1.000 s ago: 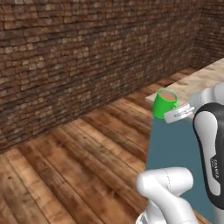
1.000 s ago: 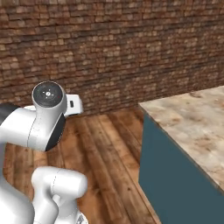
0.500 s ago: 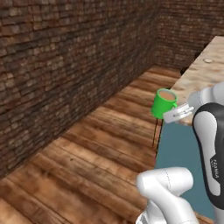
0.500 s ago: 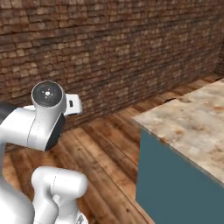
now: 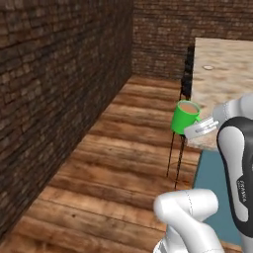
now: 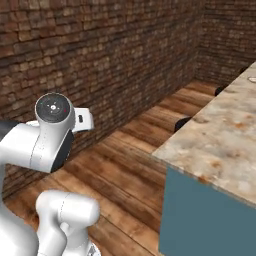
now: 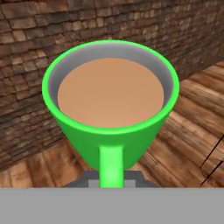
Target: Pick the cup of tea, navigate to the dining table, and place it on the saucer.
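Note:
The cup of tea [image 5: 184, 117], a bright green mug with brown liquid, hangs upright in the air, and my gripper [image 5: 196, 129] is shut on its side handle. In the hand view the cup of tea [image 7: 111, 103] looms close, handle [image 7: 110, 166] toward me, above wooden floor and brick wall. The dining table [image 5: 225, 79], with its beige marbled top and teal base, stretches away on the right, just beyond the cup. It also runs along the right of the right base view as the dining table [image 6: 225, 145]. A small pale round dish [image 5: 208, 67] lies far along its top; I cannot tell whether it is the saucer.
A brick wall [image 5: 59, 84] runs along the left, with wooden floor [image 5: 113, 163] between it and the table. Dark stools [image 5: 187, 74] stand along the table's left side, and thin stool legs [image 5: 174, 158] show right below the cup. More stools [image 6: 182, 123] stand by the table edge.
The whole picture has swung as the base turned, so the table top now stretches ahead. The cup has stayed in the shut gripper, in the same spot relative to the arm.

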